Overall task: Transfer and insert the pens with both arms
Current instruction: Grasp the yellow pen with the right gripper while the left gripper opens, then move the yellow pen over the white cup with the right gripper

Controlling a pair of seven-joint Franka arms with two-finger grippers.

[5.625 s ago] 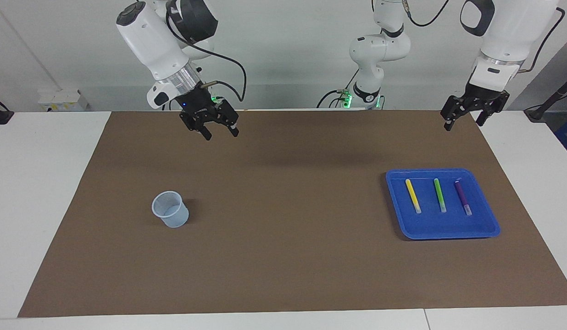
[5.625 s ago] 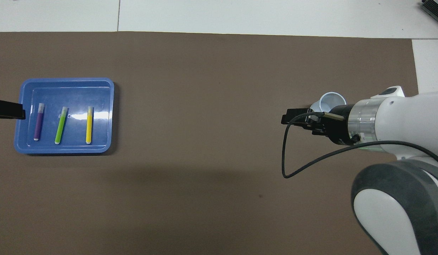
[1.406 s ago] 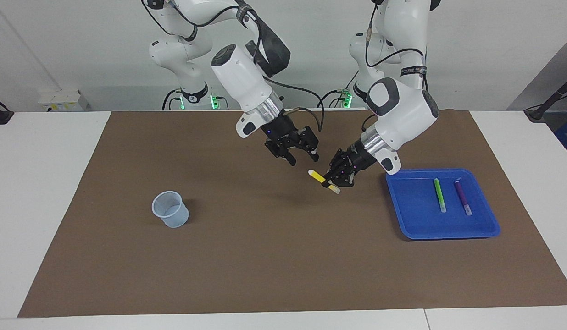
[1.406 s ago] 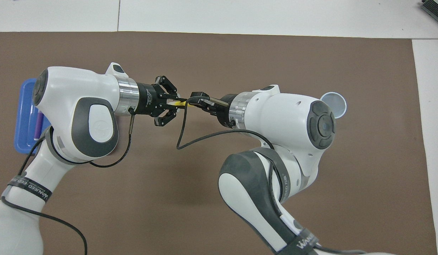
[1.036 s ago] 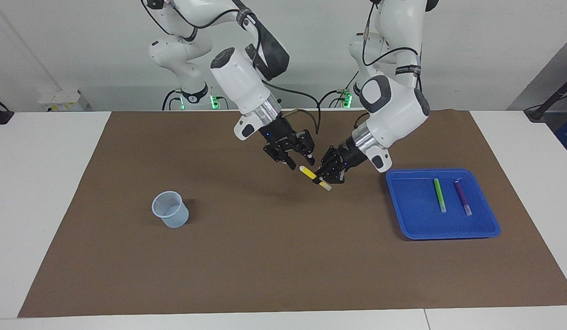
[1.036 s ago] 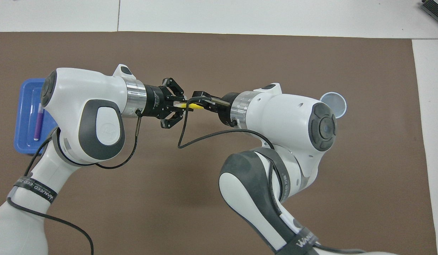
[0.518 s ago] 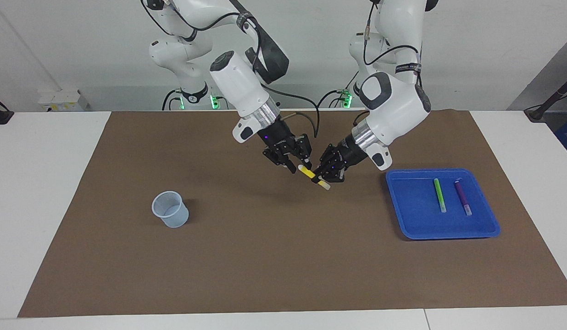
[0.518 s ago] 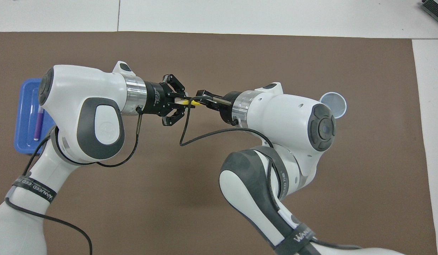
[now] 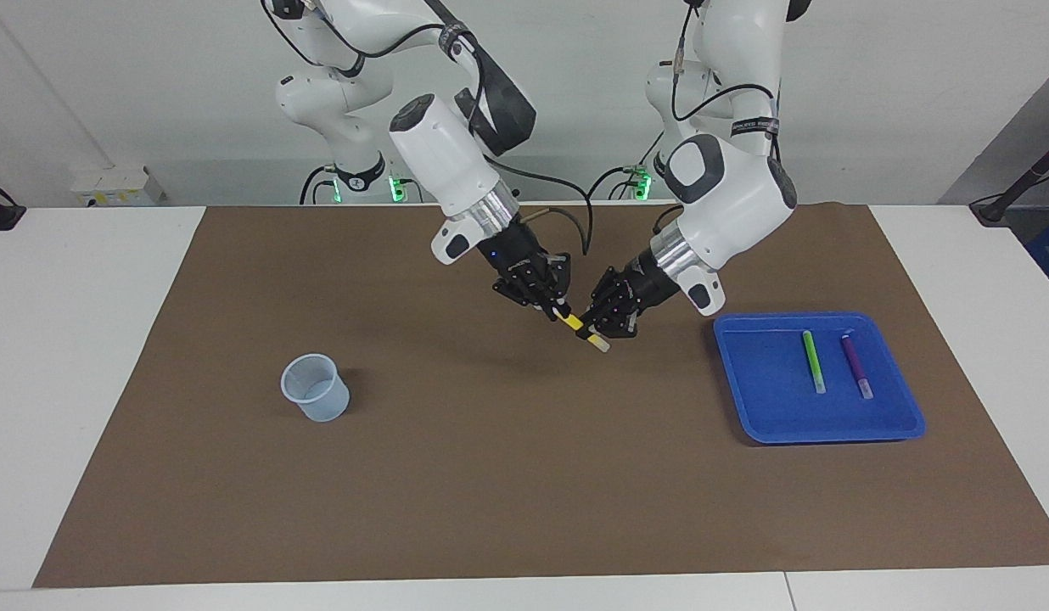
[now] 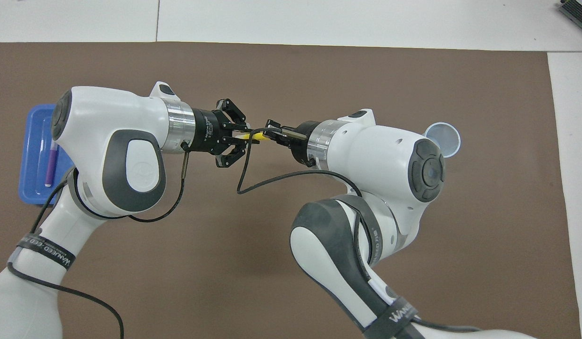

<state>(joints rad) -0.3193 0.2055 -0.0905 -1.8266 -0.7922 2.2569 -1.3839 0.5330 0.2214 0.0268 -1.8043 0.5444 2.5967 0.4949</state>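
Observation:
A yellow pen (image 9: 574,322) hangs tilted over the middle of the brown mat, with a gripper on each end. My left gripper (image 9: 597,332) is shut on the part near its pale cap end. My right gripper (image 9: 559,311) is shut on its yellow end. In the overhead view the two grippers meet tip to tip, left gripper (image 10: 241,138) and right gripper (image 10: 268,134), with a short stretch of yellow pen (image 10: 254,136) between them. The green pen (image 9: 814,361) and the purple pen (image 9: 855,366) lie side by side in the blue tray (image 9: 766,382).
A pale translucent cup (image 9: 316,388) stands upright on the mat toward the right arm's end, also seen as the cup (image 10: 443,139) past the right arm's elbow. The blue tray (image 10: 33,122) is mostly hidden under the left arm. White table borders the mat.
My right gripper has moved onto the pen's yellow end and gone from open to shut on it. The left gripper has moved far across and down and gone from open to shut on the pen.

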